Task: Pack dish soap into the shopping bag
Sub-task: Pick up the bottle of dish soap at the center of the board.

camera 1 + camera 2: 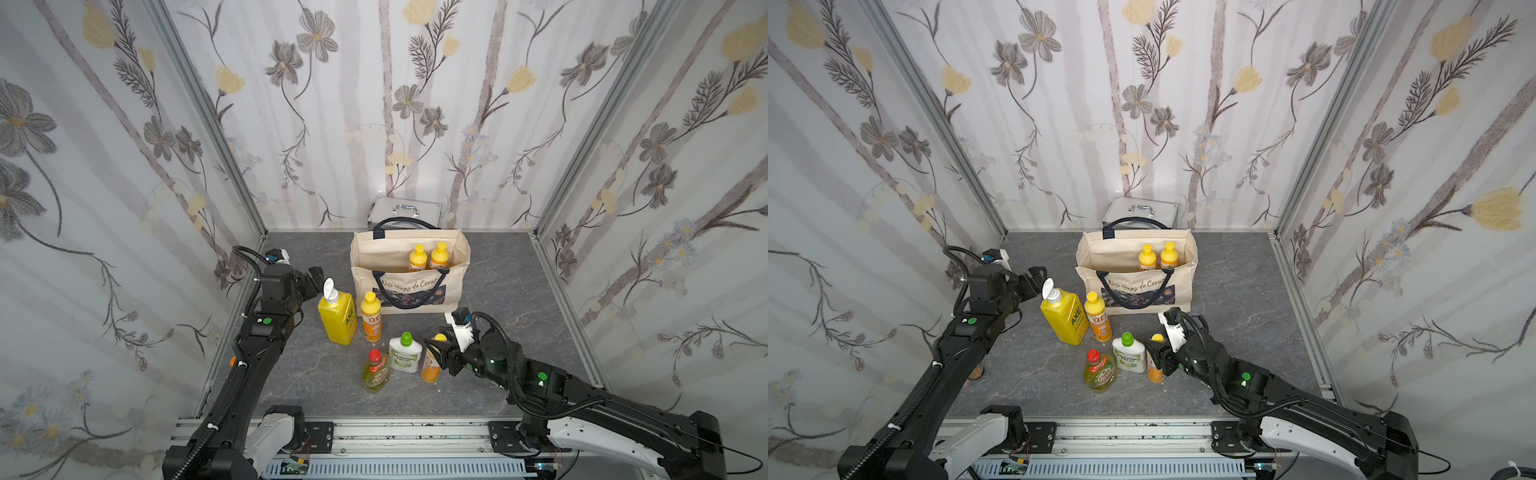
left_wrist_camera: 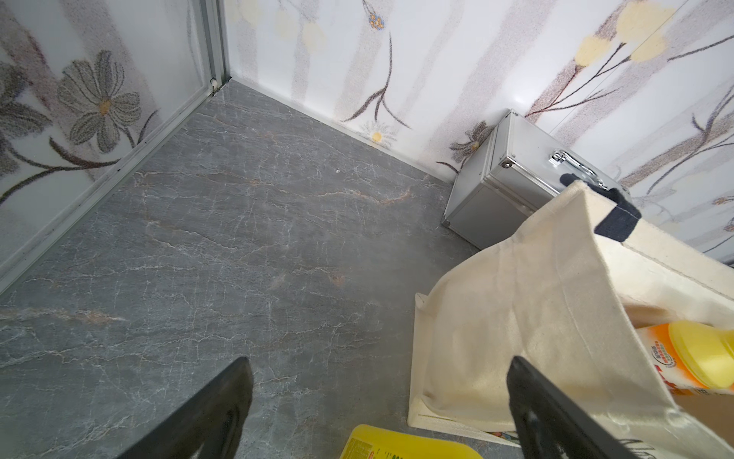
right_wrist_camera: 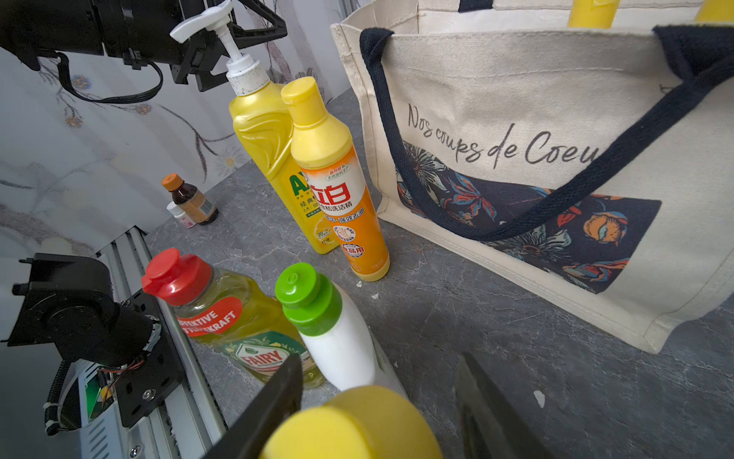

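So, nearest the rail, the red-cap bottle (image 1: pixel 376 372) sits on the table (image 1: pixel 291 374), with the green-cap bottle (image 1: pixel 405 353) just beside it, slightly further back. Right next to that, the right gripper (image 3: pixel 379 367) is around the yellow cap of an orange bottle (image 1: pixel 429 370). Its jaws are apart, one on each side, and the wrist view shows a gap on one side, so it isn't clamped. That bottle stands on the table.

Further back, a second orange bottle (image 1: pixel 371 318) stands upright just beside the pump bottle (image 1: pixel 337 318).

Behind those, the bag (image 1: pixel 409 274) stands open, with two orange bottles (image 1: pixel 417 257) upright inside, toward the robot's right end.

The left gripper (image 2: pixel 377 365) hangs by the pump head near the bag's left end, jaws wide apart, holding nothing.

Furthest back, a case (image 1: pixel 405 210) sits behind the bag by the wall.
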